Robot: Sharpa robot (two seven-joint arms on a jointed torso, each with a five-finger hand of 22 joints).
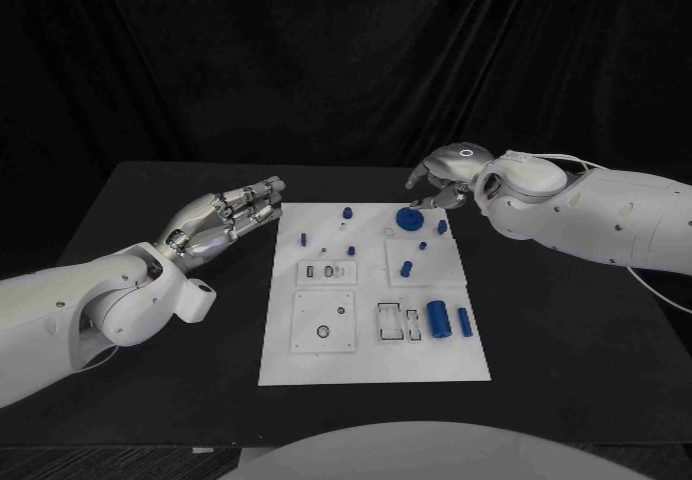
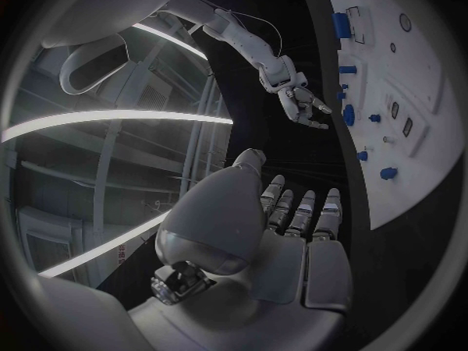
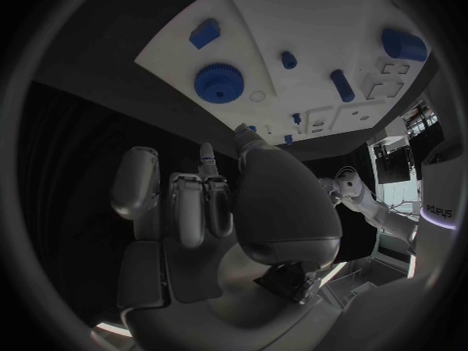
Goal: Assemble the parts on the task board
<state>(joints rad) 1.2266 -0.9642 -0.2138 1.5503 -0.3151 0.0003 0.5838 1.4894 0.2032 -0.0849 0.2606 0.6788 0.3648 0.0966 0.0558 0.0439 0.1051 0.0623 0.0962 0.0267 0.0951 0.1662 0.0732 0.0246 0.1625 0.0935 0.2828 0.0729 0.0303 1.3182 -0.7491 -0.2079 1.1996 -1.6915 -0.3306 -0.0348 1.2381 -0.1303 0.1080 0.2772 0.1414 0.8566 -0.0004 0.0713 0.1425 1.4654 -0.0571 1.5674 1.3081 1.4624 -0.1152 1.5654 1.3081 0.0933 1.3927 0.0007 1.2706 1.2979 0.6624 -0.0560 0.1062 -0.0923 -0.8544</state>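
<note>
Right hand [image 1: 440, 185]: fingers curled loosely downward, grasping nothing, poised just above the blue gear [image 1: 411, 217] at the one o'clock corner of the white task board [image 1: 378, 365]. Left hand [image 1: 231, 215]: fingers straight and released, empty, at the board's ten o'clock edge. Small blue parts [image 1: 438, 318] scattered across the board, centered on the black table [image 1: 577, 340].

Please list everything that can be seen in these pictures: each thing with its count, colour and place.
table: one, black, under everything.
task board: one, white, middle of the table.
gear: one, blue, far end of the board, near the right hand.
other parts: several, blue, spread over the board; exact count unclear.
left hand: one, silver, holds nothing, beside the board's far left corner.
right hand: one, silver, holds nothing, above the board's far right corner.
</note>
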